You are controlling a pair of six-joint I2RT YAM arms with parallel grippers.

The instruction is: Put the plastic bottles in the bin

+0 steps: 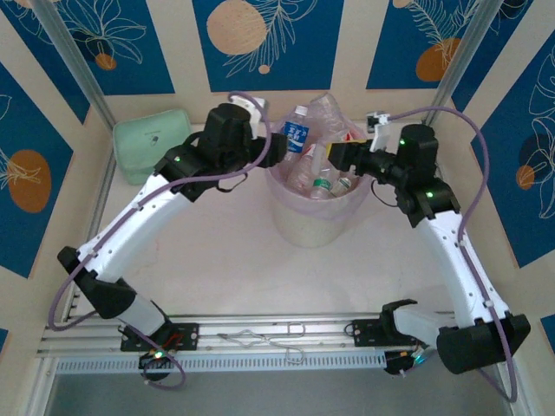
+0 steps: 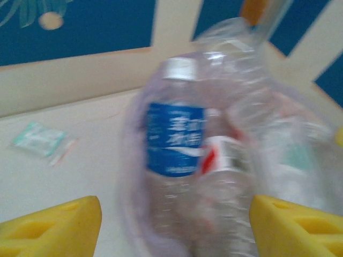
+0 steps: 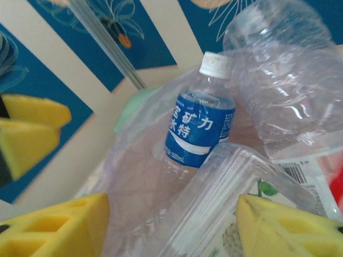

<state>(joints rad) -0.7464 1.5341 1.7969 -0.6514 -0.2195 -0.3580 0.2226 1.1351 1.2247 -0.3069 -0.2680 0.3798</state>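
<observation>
Pale worktop (image 1: 217,251), cream walls (image 1: 178,52) with blue leaf panels. Clear white-capped plastic bottles (image 1: 297,134), blue- and green-labelled, heaped in pink-lined white bin (image 1: 316,224). Beside rim, left end effector (image 2: 176,206) partly closed; right end effector (image 3: 172,201) astride a bottle, grip impossible to tell.

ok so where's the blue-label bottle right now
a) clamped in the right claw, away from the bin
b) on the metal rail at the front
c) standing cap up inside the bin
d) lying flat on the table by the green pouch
c: the blue-label bottle stands cap up inside the pink-lined bin, at its back edge beside the other bottles.
</observation>
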